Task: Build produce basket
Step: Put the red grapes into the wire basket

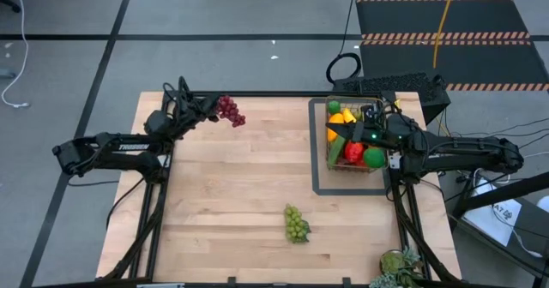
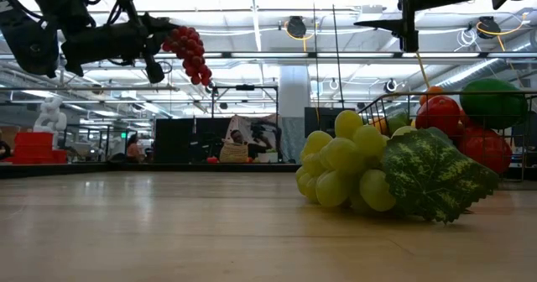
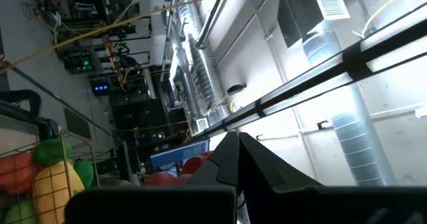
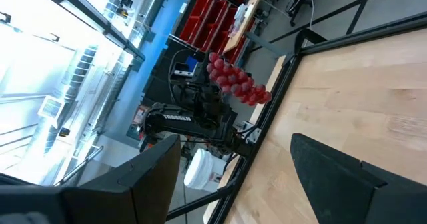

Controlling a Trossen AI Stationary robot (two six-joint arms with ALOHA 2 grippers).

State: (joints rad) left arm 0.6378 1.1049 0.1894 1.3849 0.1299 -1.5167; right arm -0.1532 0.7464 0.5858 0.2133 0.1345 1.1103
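Green grapes [image 2: 352,166] with a leaf lie on the surface; left hand [image 1: 208,110] grips red grapes [image 1: 230,111] aloft; right hand [image 1: 371,127] open above the basket [image 1: 382,165].

Pale wood table [image 1: 232,185], thin wire basket [image 1: 331,162], glossy plastic grapes [image 2: 344,169]

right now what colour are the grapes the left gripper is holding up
Dark red, a bunch of grapes hanging from the left gripper; clearest in the low view.

Left pincer [image 1: 212,108] clamped and raised high; right pincer [image 1: 367,125] spread, hovering.
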